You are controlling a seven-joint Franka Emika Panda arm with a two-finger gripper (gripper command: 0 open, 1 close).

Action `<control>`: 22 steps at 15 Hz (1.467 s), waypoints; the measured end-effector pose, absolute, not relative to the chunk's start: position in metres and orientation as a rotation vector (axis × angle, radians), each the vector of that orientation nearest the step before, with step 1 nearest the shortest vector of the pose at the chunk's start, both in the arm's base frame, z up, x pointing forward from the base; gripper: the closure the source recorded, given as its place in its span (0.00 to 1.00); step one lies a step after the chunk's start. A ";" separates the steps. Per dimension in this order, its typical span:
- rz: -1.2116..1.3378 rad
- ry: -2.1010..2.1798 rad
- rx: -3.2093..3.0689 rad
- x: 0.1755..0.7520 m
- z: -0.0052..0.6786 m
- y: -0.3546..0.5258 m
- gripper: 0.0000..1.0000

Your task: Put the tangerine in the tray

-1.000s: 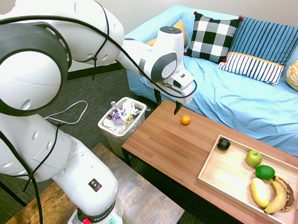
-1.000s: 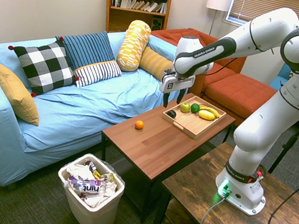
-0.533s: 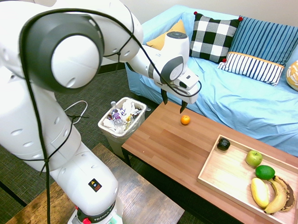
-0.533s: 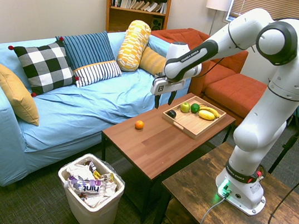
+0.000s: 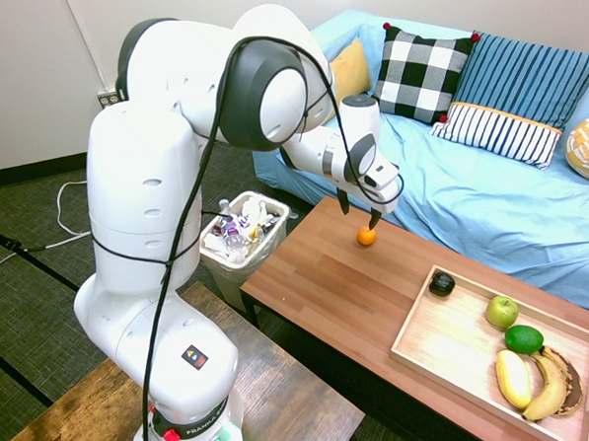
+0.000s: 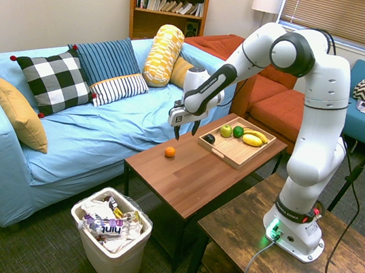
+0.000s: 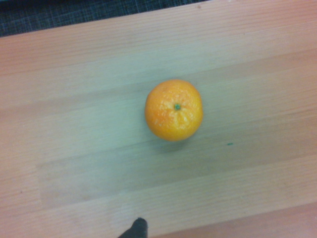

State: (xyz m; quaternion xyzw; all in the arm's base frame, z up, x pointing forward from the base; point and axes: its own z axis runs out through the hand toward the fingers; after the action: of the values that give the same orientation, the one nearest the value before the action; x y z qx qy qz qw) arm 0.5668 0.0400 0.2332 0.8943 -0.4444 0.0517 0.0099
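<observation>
One tangerine [image 7: 174,110] sits on the wooden surface [image 5: 317,279], outside the one tray [image 5: 461,370]. Above it hangs one pincer [image 6: 185,134], its two fingers spread. The tray holds one green apple [image 5: 502,311], one dark green lime [image 5: 524,339] and one blackish fruit [image 5: 442,284].

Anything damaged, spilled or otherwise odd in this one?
No spill shows. The one oddity is a dark brown, spotted banana beside the yellow banana in the tray; it looks overripe.
</observation>
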 end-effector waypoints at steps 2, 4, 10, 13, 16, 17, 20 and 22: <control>0.147 -1.379 2.785 0.583 0.211 0.045 0.00; 0.143 -1.382 2.777 0.600 0.193 0.047 0.00; 0.103 -1.394 2.754 0.630 0.148 0.049 0.00; 0.074 -1.387 2.741 0.633 0.127 0.049 0.00; 0.062 -1.380 2.742 0.639 0.112 0.052 0.00; 0.060 -1.378 2.743 0.641 0.108 0.052 0.00; 0.055 -1.378 2.745 0.646 0.098 0.052 1.00; 0.059 -1.386 2.746 0.650 0.095 0.052 1.00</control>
State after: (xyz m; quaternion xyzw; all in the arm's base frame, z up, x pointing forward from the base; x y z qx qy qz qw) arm 0.6498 0.0518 0.0955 0.8921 -0.4502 0.0193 0.0326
